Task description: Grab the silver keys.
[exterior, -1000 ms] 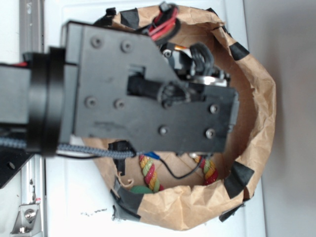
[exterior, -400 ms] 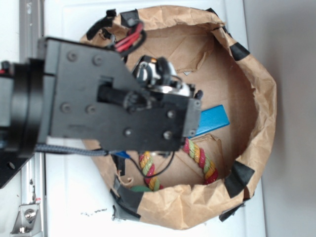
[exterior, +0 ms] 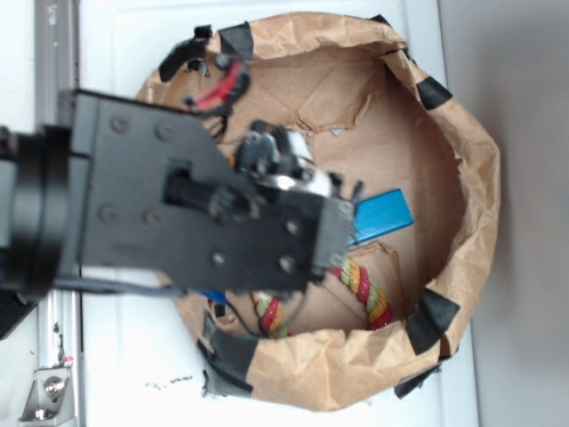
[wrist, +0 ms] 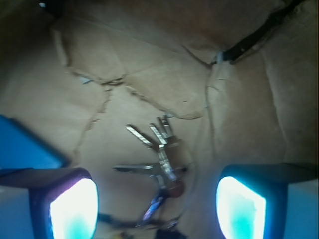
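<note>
In my wrist view the gripper is spread wide, holding nothing, with one glowing fingertip at near left and the other at near right. The silver keys lie fanned on the brown paper floor between them, touching neither. A blue block sits at the left edge. Farther back is the creased wall of the paper bag. From outside, I see a coloured rope beside the arm.
</note>
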`<state>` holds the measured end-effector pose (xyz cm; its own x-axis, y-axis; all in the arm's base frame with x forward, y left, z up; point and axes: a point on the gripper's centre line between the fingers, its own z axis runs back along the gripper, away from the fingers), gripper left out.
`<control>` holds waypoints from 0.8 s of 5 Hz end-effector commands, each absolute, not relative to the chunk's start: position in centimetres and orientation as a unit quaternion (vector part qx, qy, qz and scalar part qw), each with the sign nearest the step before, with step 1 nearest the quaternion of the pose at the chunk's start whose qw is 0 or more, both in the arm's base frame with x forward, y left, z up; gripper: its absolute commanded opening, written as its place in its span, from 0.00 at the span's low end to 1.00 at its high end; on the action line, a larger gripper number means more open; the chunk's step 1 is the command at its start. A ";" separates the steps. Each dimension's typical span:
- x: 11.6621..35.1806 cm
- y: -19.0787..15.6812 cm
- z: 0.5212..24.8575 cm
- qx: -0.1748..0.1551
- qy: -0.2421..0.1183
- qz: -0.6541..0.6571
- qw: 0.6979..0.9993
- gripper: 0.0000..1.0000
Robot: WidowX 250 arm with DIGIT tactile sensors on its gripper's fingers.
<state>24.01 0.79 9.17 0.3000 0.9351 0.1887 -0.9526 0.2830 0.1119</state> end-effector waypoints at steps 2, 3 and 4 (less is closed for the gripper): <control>22.1 1.4 8.0 0.105 -0.058 0.598 0.792 1.00; 20.8 2.4 7.3 0.113 -0.063 0.586 0.800 1.00; 21.0 3.0 7.7 0.111 -0.060 0.586 0.800 1.00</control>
